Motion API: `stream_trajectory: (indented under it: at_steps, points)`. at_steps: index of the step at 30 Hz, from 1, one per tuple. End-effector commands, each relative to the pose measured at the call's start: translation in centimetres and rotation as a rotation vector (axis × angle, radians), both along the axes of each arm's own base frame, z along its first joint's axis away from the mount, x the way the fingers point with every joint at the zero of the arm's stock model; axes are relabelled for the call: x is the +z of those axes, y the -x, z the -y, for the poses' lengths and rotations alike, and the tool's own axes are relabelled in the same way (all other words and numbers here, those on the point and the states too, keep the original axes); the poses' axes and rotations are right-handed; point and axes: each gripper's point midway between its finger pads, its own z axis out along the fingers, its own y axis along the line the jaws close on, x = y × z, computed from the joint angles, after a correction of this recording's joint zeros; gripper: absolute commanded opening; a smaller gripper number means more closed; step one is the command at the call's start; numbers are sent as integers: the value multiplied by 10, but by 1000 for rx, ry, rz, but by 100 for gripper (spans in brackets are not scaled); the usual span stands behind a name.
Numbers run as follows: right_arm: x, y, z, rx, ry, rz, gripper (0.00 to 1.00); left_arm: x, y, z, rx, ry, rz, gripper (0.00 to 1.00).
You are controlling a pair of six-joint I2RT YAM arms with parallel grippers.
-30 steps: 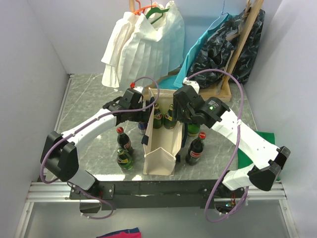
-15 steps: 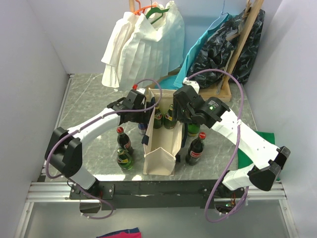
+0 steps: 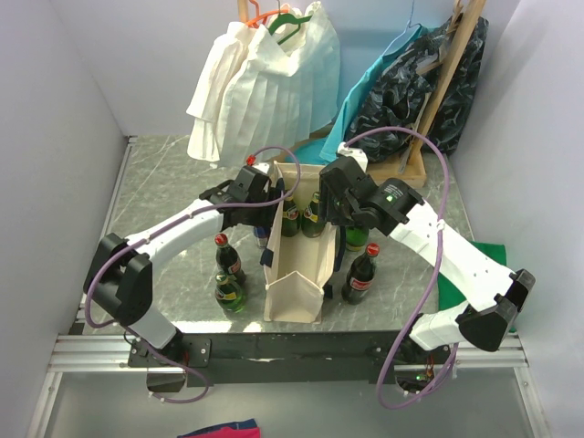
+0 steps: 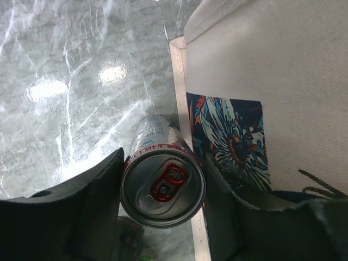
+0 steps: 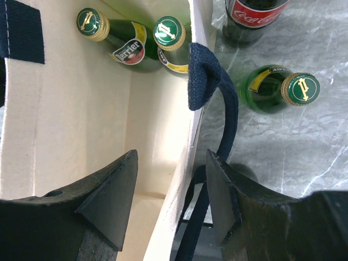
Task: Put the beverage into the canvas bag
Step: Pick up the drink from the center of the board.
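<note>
My left gripper (image 4: 163,163) is closed around the can (image 4: 162,187) — one finger on each side, and both look to touch it. The can stands on the table (image 3: 164,182), just beside the canvas bag (image 3: 294,287), at the bag's 9 o'clock. It is not in the bag yet.

My right gripper (image 5: 171,155) is apart. It sits over the bag's 3 o'clock wall, one finger inside and one outside, next to the dark strap (image 5: 209,76). It does not pinch the wall.

I think the step now is the grab. Next I need to lift the can straight up, higher than the bag's top edge, because the bag is tall. Then I move it toward 3 o'clock, over the open mouth, and lower it into the free space at the bag's 6 o'clock end. I must not bump the wall, or the bag may tip.

Now I count.
- There is one can.
- There are four green bottles (image 5: 168,32) — two in the bag at its 12 o'clock end, one on the table on the 3 o'clock side, and one on the 9 o'clock side.
- There are three cola bottles (image 3: 360,274), one on the 9 o'clock side of the bag and two on the 3 o'clock side.
- There is one bag.
</note>
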Motion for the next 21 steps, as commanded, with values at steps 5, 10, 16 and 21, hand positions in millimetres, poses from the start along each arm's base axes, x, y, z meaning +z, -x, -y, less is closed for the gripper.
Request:
stream_trajectory:
  at_steps: [5, 10, 16, 21]
  points:
    - [13, -4, 1, -8, -28, 40, 60, 22, -7, -6, 25, -28, 45, 1]
    - [12, -4, 1, -10, -33, 39, 60, 40, -10, -10, 43, -26, 90, 1]
    - [11, -3, 0, -4, -38, 40, 60, 68, -12, -13, 55, -13, 139, 1]
    - [13, -3, 1, -8, -46, 48, 60, 91, -11, -15, 54, 6, 176, 1]
